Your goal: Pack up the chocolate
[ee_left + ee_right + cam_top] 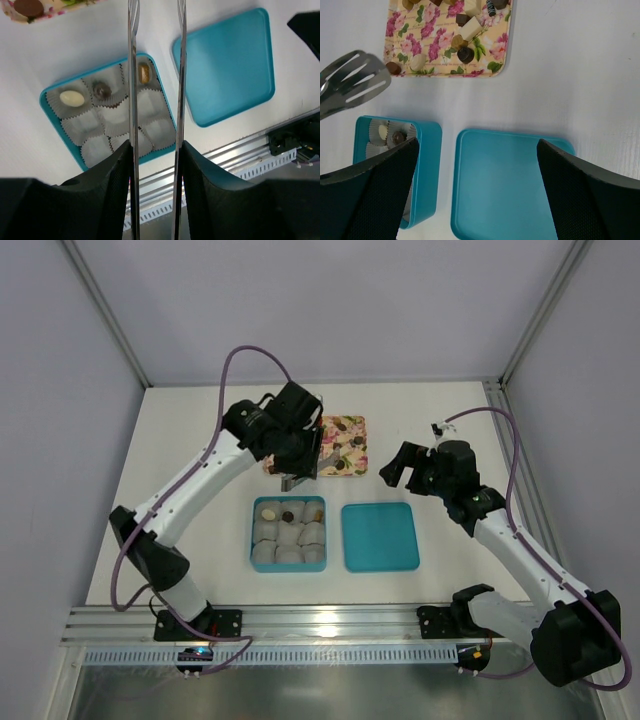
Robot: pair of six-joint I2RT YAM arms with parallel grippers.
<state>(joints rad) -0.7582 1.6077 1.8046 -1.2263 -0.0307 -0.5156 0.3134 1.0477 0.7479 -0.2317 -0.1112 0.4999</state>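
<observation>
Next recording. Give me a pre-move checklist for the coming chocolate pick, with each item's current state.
1. Grip: left gripper holds tongs: ok.
2. Load: nothing seen between the tong tips: ok.
3. Room: box has free paper cups, only three boxed chocolates: ok.
4. Supply: floral tray holds several tray chocolates: ok.
5. Clearance: right gripper open, off the box: ok.
6. Access: lid off, beside box: ok.

Chocolates (465, 54) on tray (440, 40), three boxed
</observation>
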